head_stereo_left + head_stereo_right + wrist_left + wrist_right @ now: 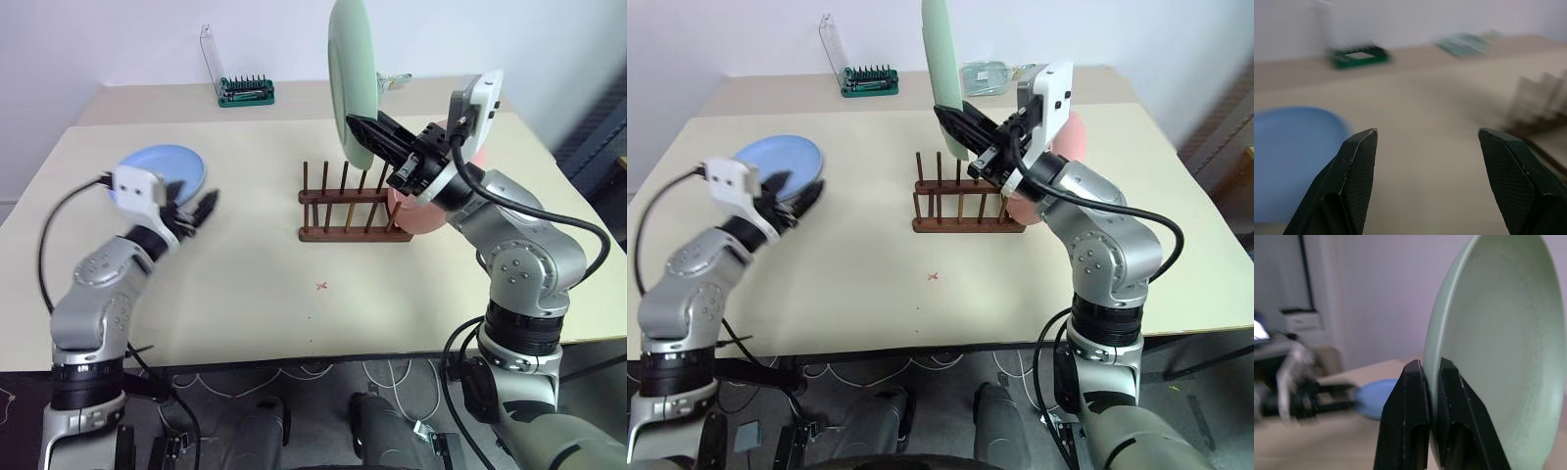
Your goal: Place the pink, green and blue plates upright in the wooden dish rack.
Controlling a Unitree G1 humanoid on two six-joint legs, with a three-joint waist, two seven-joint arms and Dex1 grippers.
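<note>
I have the beige table under both arms, with everything of mine on its far half. The green plate is the big item now: my right end effector is clamped shut on its lower rim and holds it on edge in the air, above the wooden dish rack at roughly 12 o'clock of it. The pink plate sits at the rack's 3 o'clock end, mostly hidden behind my right wrist, so I cannot tell whether it is properly slotted. The blue plate lies flat at the rack's 9 o'clock, well apart from it. My left end effector has its fingers spread wide and empty, just beside the blue plate's near rim.

My worry is the pinch: a thin rim grip on a tall plate could let it swing or slip as I lower it. It may also strike a peg top instead of dropping between pegs, or knock the pink plate.

At the table's 12 o'clock edge stand a green screwdriver bit set and a clear packet, both out of my path.
</note>
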